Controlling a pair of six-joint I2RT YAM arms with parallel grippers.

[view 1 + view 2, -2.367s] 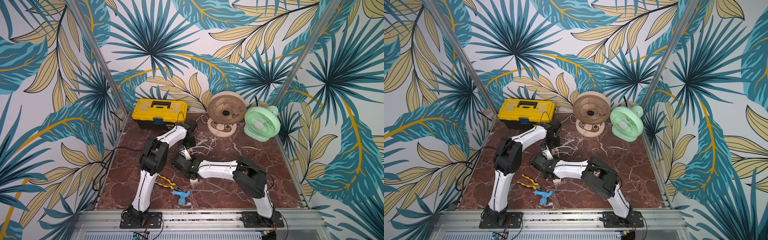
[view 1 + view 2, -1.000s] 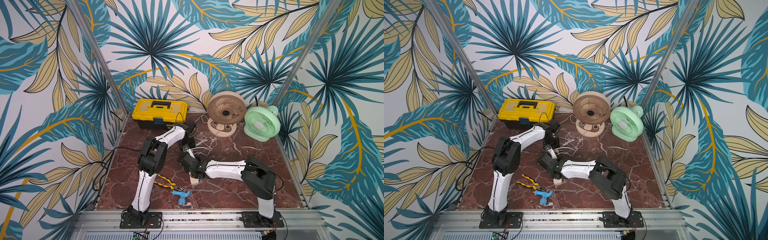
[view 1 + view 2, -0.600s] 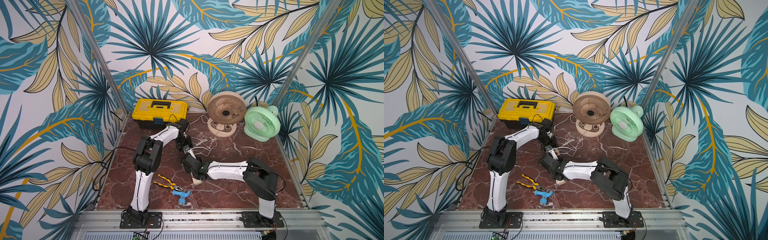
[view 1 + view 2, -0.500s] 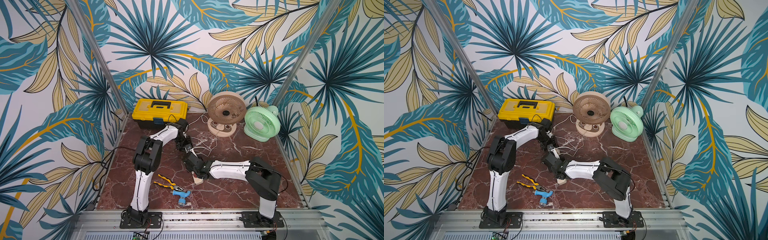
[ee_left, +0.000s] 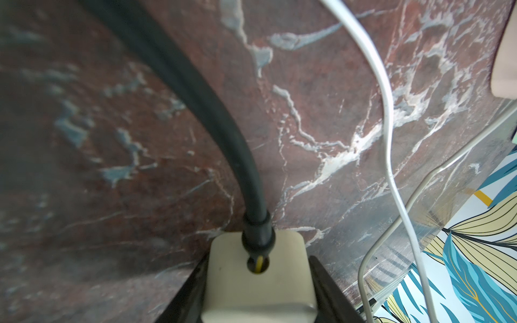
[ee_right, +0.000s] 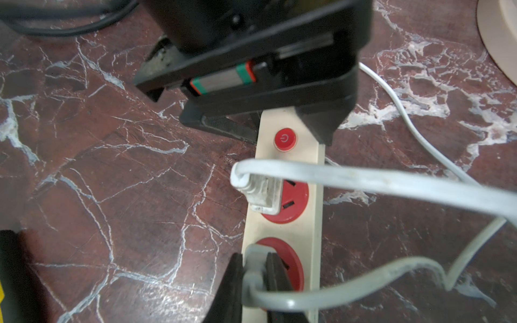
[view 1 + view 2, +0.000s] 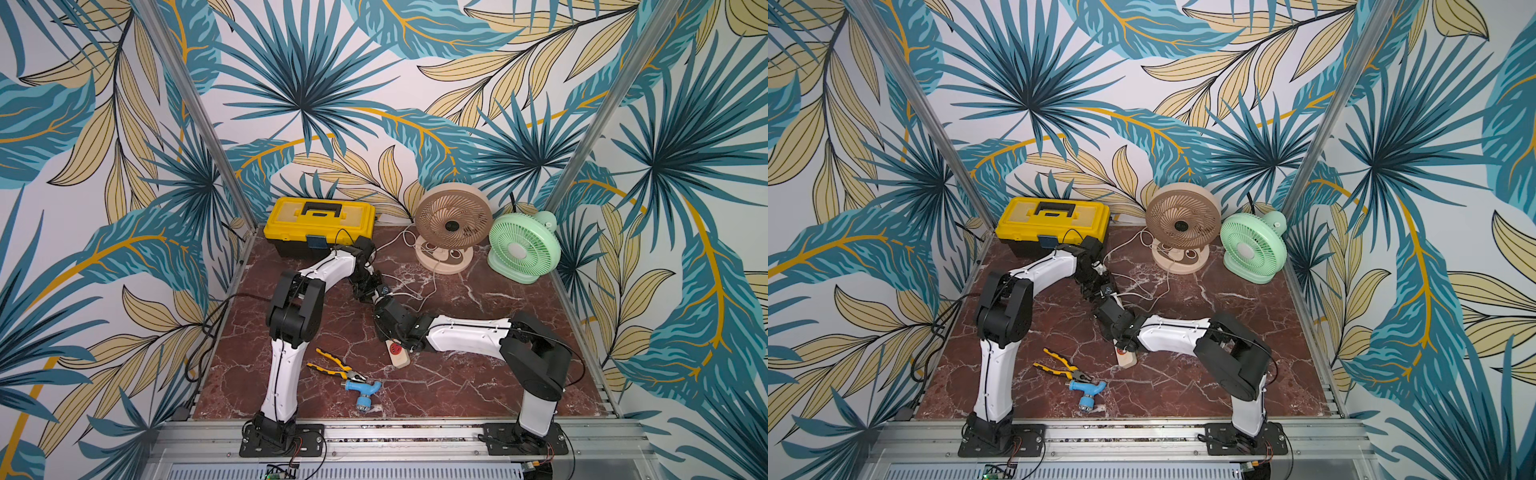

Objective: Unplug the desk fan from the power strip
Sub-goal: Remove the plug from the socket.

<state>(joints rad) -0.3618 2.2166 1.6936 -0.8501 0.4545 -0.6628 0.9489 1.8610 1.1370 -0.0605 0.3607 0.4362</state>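
Right gripper (image 6: 253,279) clamps a grey plug (image 6: 252,251) at the second red socket (image 6: 293,268) of the power strip (image 6: 315,223), which lies mid-way across the marble table (image 6: 112,181). The left gripper (image 6: 282,117) pinches the strip's end beside the red button (image 6: 285,139), where the dark cord (image 5: 223,125) enters.

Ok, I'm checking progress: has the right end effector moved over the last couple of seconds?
Yes. The right end effector, shut on the grey plug, has shifted in both top views away from the yellow pliers, toward the beige fan.
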